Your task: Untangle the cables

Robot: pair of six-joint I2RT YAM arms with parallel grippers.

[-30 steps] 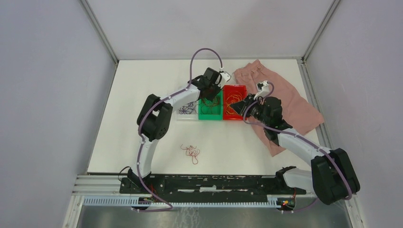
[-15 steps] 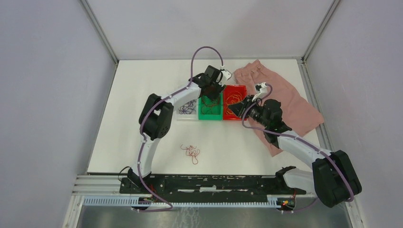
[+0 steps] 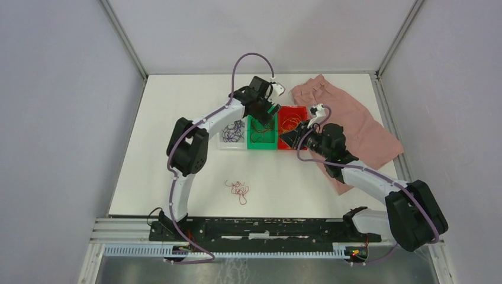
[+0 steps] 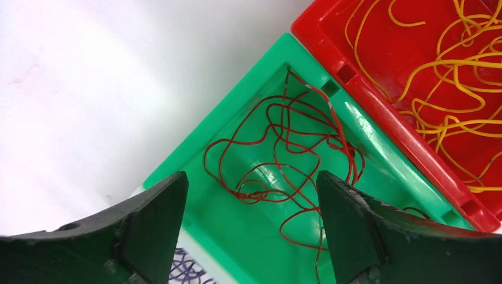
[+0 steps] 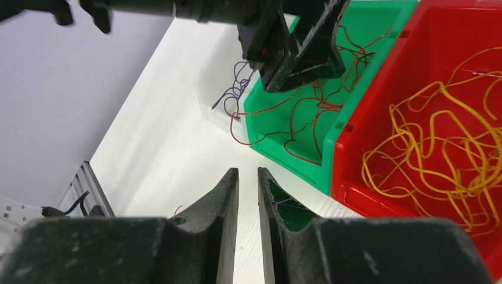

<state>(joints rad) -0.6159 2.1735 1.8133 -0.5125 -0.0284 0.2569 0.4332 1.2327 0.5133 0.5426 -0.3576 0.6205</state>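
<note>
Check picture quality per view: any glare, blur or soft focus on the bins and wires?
Left wrist: red wires crisp, a white glare patch on the green bin floor, left tool dark and a bit soft. Right wrist: right tool close and blurred, yellow wires reasonably sharp. Top external: flat even light, no hard shadows, the loose wire pile barely resolved.

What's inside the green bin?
Loosely tangled red cables in the green bin, nothing else visible. The open left gripper hovering above covers parts of its floor.
</note>
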